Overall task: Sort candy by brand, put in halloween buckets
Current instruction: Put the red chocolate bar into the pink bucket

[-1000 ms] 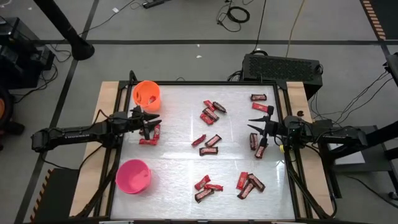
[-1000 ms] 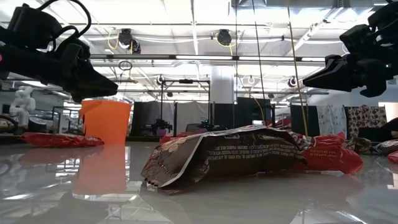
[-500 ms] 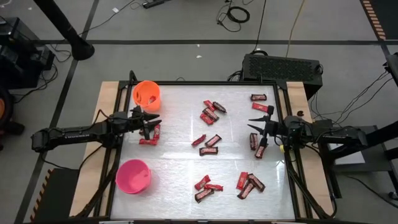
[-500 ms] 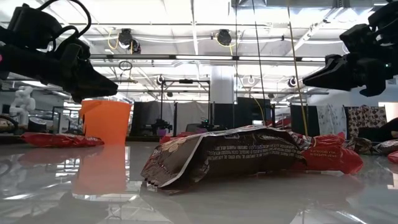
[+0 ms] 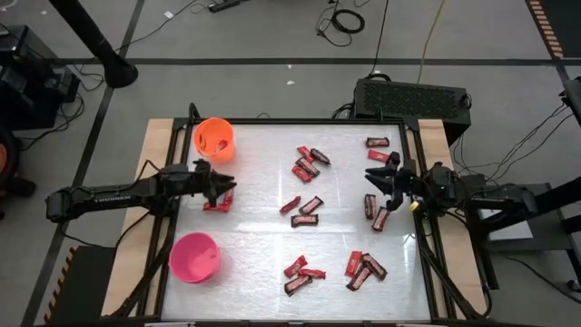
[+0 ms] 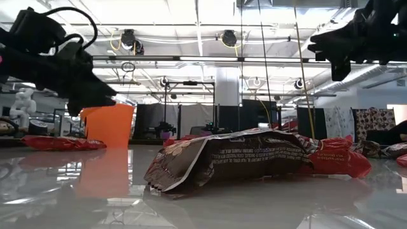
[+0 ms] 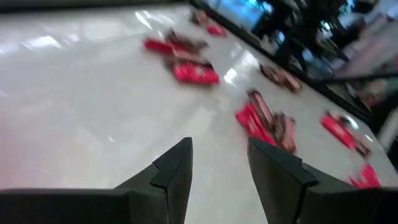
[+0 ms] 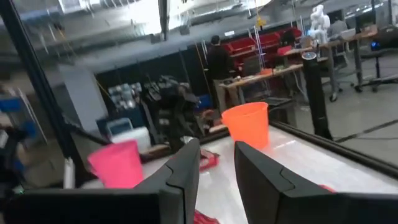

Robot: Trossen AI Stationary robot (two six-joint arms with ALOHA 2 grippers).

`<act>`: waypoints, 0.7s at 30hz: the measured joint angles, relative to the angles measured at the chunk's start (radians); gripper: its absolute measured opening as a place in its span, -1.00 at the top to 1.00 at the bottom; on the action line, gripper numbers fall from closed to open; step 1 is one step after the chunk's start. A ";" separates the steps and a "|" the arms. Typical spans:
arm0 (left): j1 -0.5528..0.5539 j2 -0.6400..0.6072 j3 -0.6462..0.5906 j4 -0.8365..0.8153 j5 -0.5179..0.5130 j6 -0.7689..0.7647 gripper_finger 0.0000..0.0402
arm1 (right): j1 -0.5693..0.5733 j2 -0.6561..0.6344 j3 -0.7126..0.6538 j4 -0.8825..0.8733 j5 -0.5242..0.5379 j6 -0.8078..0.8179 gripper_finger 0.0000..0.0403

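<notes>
Change since earlier: the right arm has lifted and pulled back a little; in the low view the right gripper [image 6: 321, 46] now sits higher, near the top edge, and the left gripper [image 6: 105, 95] has tilted down in front of the orange bucket [image 6: 107, 124].
Left gripper: it hangs over the left part of the table [image 5: 263, 227], between the orange bucket [image 5: 214, 137] and the pink bucket [image 5: 194, 256], just above two red bars [image 5: 218, 202]. Its fingers [image 7: 175, 171] stand apart with a clear gap and nothing is between them.
Right gripper: it hangs at the right side of the table [image 5: 379, 179], above a dark bar [image 5: 370, 205] near that edge. Its fingers [image 8: 186, 171] are spread a little, with bare space between them.
Candy: the bars lie loose on the table in several groups: a middle group [image 5: 307, 163], a pair [image 5: 305, 211] below it, two bars near the far right corner, and two groups at the near edge [image 5: 300, 274] [image 5: 363, 267]. In the low view one dark wrapper [image 6: 222, 159] lies close to the camera with a red one [image 6: 340, 159] beside it.
Buckets: orange stands at the far left corner, pink at the near left side, well apart. Candy lies inside the orange one; I cannot tell if any lies inside the pink one.
</notes>
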 joint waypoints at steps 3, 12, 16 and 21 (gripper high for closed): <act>0.000 0.000 0.000 -0.041 0.064 0.001 0.20 | 0.000 0.036 0.000 0.012 0.000 0.031 0.54; 0.000 0.000 0.003 -0.029 0.025 0.023 0.20 | 0.062 0.240 0.001 0.092 -0.024 0.106 0.54; 0.000 0.001 0.062 -0.133 0.051 0.132 0.20 | 0.102 0.365 0.048 0.135 -0.018 0.081 0.54; 0.000 0.001 0.140 -0.318 0.004 0.179 0.20 | 0.145 0.579 0.163 0.138 0.002 0.028 0.54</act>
